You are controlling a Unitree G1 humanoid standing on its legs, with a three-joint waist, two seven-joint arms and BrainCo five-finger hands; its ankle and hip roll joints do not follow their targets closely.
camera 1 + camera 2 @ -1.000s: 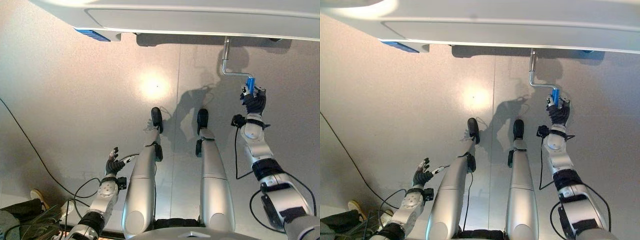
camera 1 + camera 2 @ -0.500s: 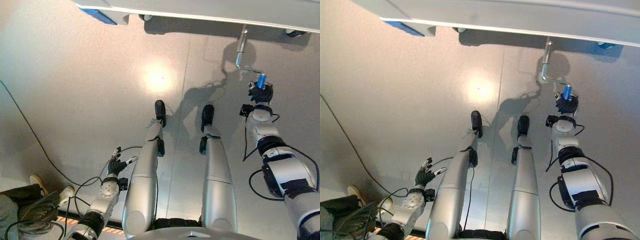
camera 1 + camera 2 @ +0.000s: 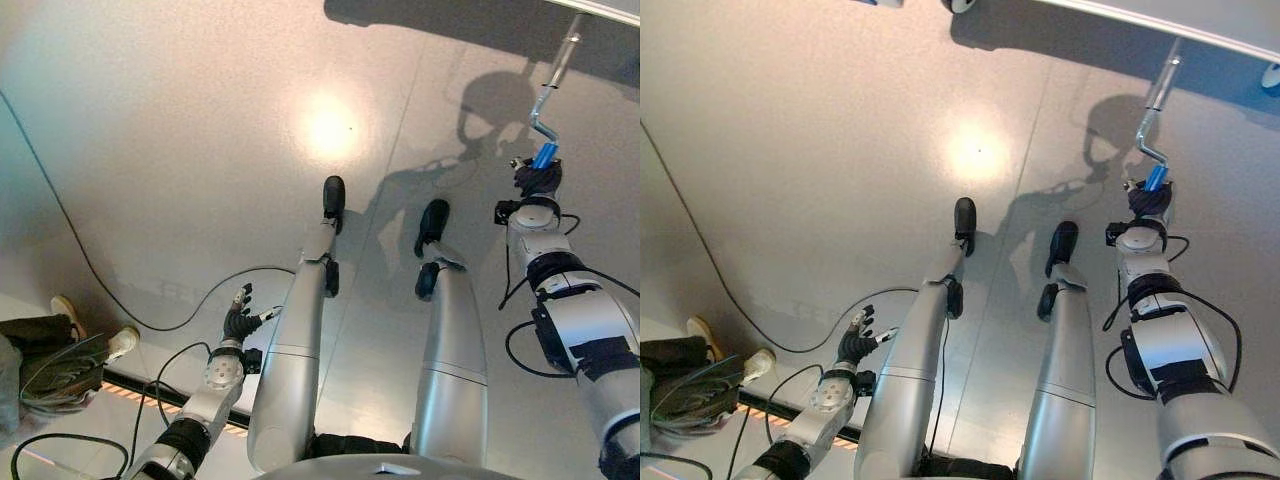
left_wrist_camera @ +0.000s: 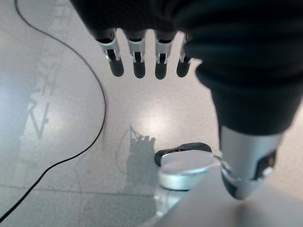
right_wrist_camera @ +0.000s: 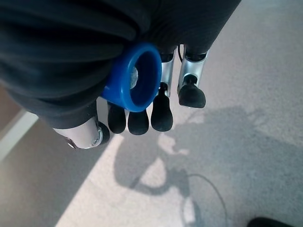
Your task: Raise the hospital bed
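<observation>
I'm cranking: right hand [image 3: 537, 178] clamped on the blue handle [image 3: 544, 156], upper right; left hand [image 3: 239, 322] hanging relaxed, fingers apart. Next: another turn.

no readable text, labels, numbers or signs anywhere

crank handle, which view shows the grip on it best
The right wrist view: the blue handle shows end-on, with the right hand curled round it. The eye views show the whole crank running up to the bed, but there the hand hides most of the handle. The left wrist view shows floor.
</observation>
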